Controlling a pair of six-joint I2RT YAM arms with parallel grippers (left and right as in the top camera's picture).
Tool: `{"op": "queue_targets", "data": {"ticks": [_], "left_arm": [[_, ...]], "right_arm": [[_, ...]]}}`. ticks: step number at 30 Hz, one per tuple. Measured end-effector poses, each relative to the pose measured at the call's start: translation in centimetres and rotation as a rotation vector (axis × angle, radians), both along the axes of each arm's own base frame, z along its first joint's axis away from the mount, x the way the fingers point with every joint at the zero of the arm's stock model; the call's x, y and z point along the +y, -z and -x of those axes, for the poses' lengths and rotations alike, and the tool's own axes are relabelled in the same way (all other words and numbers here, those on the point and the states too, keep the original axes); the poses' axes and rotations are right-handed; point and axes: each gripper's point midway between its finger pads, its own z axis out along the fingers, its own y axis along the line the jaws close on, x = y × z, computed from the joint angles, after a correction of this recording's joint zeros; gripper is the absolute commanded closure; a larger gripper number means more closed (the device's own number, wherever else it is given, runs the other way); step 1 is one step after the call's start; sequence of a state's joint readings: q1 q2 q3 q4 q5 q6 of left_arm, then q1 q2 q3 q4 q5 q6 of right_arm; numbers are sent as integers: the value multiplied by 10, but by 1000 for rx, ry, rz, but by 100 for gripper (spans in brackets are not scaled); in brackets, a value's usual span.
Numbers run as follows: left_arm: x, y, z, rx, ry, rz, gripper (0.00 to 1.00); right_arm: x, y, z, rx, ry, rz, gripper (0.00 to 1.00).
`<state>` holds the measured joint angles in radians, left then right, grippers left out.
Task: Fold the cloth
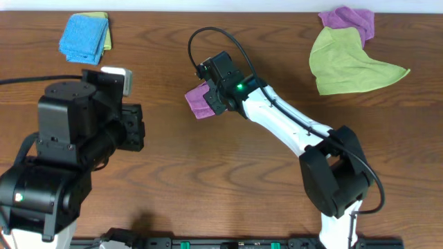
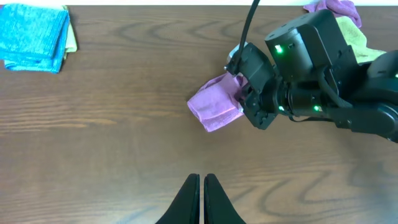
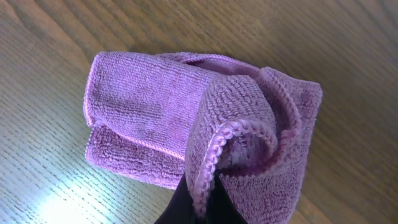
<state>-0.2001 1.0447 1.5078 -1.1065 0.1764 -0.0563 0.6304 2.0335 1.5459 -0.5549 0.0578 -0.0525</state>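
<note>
Cloth (image 3: pixel 155 118): a lilac microfibre towel gathered into a small folded bundle. It is seen in the middle of the overhead frame (image 1: pixel 199 104) and just right of centre in the left wrist frame (image 2: pixel 214 107).
Cloth surface: only in the right wrist view can the looped pile and the stitched hem be made out. One hemmed corner is curled over the bundle and runs down to the dark fingers (image 3: pixel 177 211) at the bottom edge.
Right gripper (image 1: pixel 210 98): clamped on the right side of the bundle. Whether the bundle rests on the wood or is lifted off it cannot be told.
Left gripper (image 2: pixel 201 186): fingers pressed together with nothing between them, at the bottom centre of the left wrist frame, well apart from the cloth.
Right arm (image 1: pixel 284 117): white and black, stretched from lower right toward the centre. One of its green lights (image 1: pixel 239 88) is shown from overhead, and several are shown in the left wrist view.
Table (image 1: pixel 173 180): dark brown wood grain.
Blue cloth (image 1: pixel 83 38): folded, at upper left, laid on a yellow-green cloth (image 1: pixel 106 38) whose edge shows at its right.
Lime-green cloth (image 1: pixel 349 66): spread loosely at upper right and seen whole only from overhead.
Purple cloth (image 1: pixel 349 24): crumpled at the top edge, touching the lime-green cloth. In the left wrist frame it is cut off by the upper right corner (image 2: pixel 339 9).
</note>
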Motion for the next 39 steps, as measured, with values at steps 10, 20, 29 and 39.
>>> {"op": "queue_targets", "data": {"ticks": [10, 20, 29, 39], "left_arm": [[1, 2, 2, 12, 0, -2, 94], [6, 17, -15, -14, -22, -31, 71], [3, 114, -46, 92, -17, 29, 28], [-21, 199, -83, 183, 18, 140, 5]], "right_arm": [[81, -4, 70, 167, -255, -208, 32], [70, -15, 49, 132, -178, -204, 20], [-10, -73, 18, 83, 5, -161, 24], [-105, -167, 71, 7, 135, -91, 1]]}}
